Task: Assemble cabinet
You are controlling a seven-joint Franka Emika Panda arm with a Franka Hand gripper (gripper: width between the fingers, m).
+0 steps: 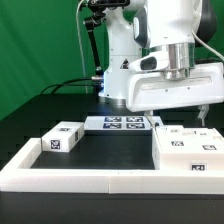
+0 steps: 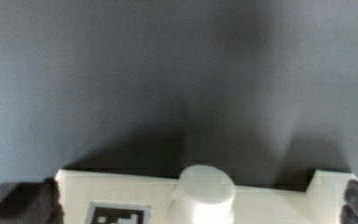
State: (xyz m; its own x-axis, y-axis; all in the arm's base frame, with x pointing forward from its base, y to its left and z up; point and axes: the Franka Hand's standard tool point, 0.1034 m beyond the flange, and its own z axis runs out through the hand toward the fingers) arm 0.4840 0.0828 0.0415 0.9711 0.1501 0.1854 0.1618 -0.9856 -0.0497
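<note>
Though apart, box (image 1: 188,150) and block (image 1: 60,140) within border wall (image 1: 90,178)

We take this for a robotics lab: a green curtain (image 1: 40,50) hangs behind a black table (image 1: 100,150), a white robot arm (image 1: 165,30) stands at its far side, and the white blocks (image 1: 62,139) and marker board (image 1: 117,123) carry printed black-and-white tags

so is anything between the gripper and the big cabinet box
Nothing visible. The gripper hangs just above the cabinet box, no part between them; the small block and the marker board lie off to the exterior view's left.
</note>
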